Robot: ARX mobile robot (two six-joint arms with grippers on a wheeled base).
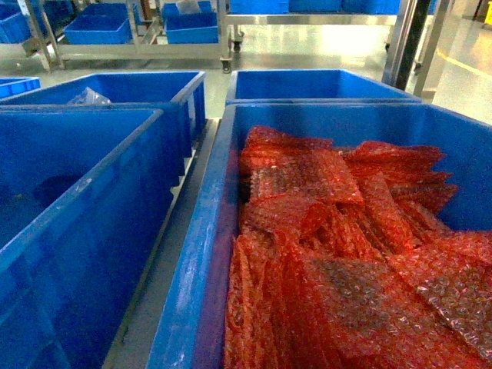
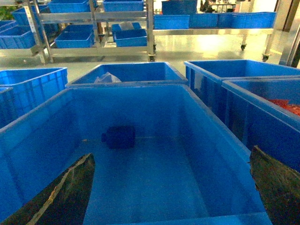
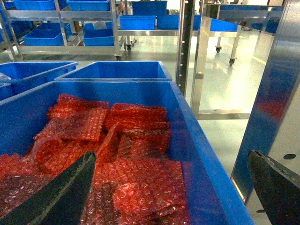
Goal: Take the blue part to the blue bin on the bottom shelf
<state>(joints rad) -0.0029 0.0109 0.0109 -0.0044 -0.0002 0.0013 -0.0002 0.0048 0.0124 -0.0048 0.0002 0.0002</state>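
Head camera is looking forward and down, close over two blue bins; left wrist is facing into the left bin (image 2: 140,187), right wrist the bubble-wrap bin (image 3: 201,154), both sharing the far racks (image 3: 61,16).

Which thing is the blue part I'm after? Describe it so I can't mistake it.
Find the bin of red bubble wrap; the bin to its left is nearly bare. On its floor lies the blue part, a small dark-blue lump, the only item there.
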